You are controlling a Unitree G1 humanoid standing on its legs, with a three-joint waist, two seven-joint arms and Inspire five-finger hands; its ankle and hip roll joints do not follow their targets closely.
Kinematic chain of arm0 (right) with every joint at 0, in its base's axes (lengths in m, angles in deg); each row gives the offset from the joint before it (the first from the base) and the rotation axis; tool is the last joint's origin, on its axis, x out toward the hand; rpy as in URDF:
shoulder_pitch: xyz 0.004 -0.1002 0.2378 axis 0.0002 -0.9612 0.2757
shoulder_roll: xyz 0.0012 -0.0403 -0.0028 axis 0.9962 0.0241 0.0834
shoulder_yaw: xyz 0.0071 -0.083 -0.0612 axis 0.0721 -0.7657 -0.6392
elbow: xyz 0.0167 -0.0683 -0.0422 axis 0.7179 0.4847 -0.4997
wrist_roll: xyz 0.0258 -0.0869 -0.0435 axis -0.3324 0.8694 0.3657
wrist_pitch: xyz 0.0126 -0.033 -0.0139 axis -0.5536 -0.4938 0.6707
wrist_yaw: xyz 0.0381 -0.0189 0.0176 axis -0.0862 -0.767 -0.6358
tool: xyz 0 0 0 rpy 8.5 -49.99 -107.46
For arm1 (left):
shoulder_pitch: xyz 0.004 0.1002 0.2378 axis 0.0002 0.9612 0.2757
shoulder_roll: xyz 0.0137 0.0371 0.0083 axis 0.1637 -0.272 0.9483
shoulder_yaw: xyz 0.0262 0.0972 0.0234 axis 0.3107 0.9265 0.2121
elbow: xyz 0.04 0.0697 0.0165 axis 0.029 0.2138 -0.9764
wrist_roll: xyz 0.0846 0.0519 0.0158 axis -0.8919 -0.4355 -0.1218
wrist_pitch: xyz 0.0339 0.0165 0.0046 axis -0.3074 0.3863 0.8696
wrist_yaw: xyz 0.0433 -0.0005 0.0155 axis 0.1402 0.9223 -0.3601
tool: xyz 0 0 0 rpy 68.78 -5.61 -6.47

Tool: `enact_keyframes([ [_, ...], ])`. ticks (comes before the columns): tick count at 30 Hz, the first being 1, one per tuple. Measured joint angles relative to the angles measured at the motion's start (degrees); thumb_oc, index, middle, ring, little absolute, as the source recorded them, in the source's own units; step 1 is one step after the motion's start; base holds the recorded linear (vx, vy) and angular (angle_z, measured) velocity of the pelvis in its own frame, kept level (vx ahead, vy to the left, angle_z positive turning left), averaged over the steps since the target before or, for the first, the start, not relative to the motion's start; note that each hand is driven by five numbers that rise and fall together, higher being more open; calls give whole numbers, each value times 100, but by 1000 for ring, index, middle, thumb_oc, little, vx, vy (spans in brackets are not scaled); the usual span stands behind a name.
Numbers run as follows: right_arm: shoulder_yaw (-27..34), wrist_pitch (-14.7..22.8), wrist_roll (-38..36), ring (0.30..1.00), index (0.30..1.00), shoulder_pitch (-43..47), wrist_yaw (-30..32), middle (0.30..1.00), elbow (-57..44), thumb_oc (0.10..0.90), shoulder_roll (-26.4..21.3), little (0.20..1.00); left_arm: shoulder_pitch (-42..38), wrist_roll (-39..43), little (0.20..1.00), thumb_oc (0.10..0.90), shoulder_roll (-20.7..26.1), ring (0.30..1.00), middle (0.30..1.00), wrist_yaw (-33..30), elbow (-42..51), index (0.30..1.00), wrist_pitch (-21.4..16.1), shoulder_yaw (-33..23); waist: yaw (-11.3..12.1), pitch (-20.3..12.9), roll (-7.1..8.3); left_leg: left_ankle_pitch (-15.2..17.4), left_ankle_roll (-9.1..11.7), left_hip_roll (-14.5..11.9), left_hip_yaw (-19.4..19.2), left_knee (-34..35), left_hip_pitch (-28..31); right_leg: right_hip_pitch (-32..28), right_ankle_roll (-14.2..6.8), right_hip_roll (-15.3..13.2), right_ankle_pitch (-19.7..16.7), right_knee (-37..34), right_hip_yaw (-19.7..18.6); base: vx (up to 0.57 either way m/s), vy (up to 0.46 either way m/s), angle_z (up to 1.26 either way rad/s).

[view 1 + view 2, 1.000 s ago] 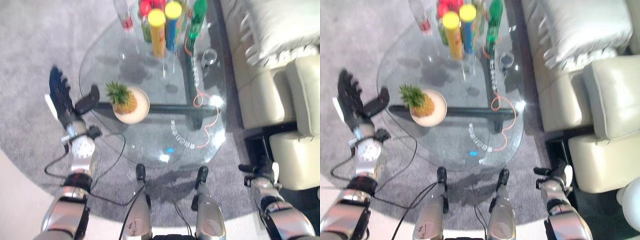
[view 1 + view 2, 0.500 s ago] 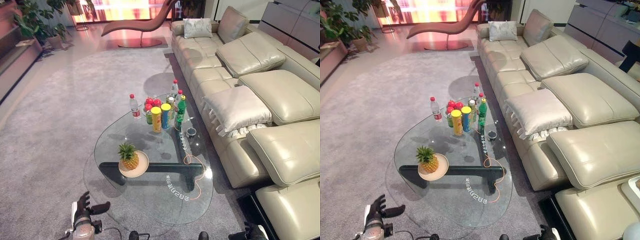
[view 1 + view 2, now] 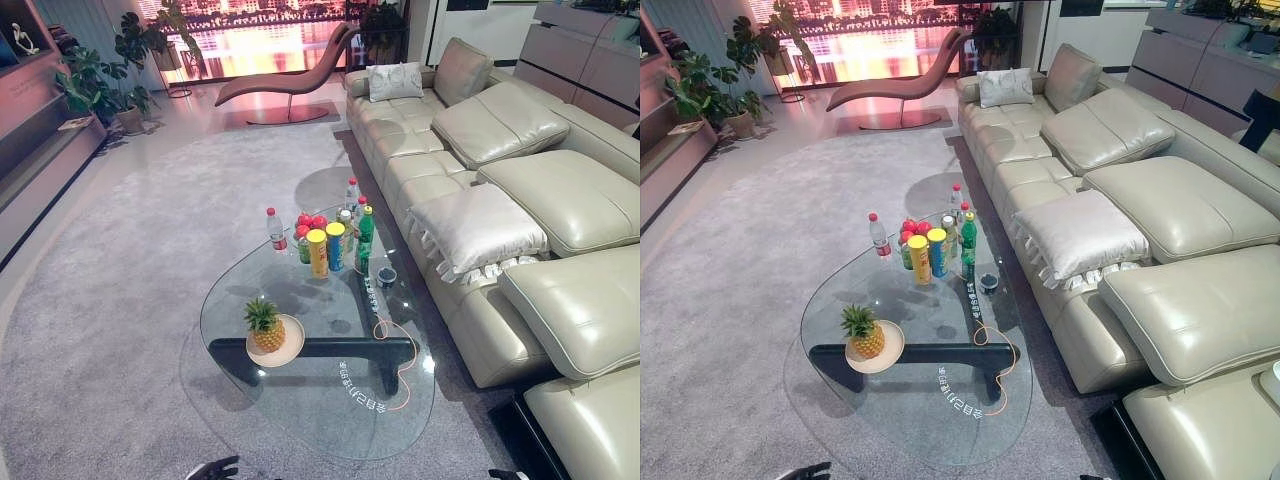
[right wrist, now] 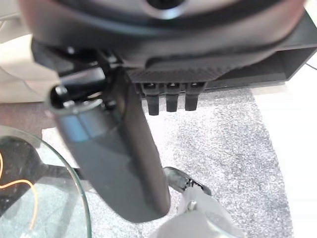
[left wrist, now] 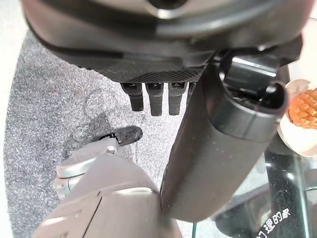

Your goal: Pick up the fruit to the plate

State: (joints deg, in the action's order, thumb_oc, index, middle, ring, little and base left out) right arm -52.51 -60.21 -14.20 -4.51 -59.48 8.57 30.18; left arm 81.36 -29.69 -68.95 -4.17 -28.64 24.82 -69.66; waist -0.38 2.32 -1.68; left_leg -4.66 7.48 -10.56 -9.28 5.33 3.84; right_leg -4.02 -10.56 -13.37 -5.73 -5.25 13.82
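On glass table (image 3: 330,400): pineapple (image 3: 265,328) seated on plate (image 3: 292,344); judged heavy, stiff, prickly, best grasped around body. Left hand (image 5: 208,148) and right hand (image 4: 119,148) are seen straight-fingered, holding nothing.

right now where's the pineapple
In the left eye view, the spiky yellow pineapple sits on the round cream plate at the oval glass table's left side.

Pineapple (image 3: 264,326) on plate (image 3: 287,349) (table's (image 3: 330,400) left)
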Motion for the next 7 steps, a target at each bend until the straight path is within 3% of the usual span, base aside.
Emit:
enact_keyframes([
  [7, -144, -117, 55, 900, 900, -9, -81, 900, 8, 800, 1, 900, -81, 0, 900, 800, -13, 900, 900, 96, -12, 900, 389, -3, -3, -32, -38, 27, 36, -18, -42, 1, 5, -9, -10, 9, 9, 0, -16, 7, 0, -2],
])
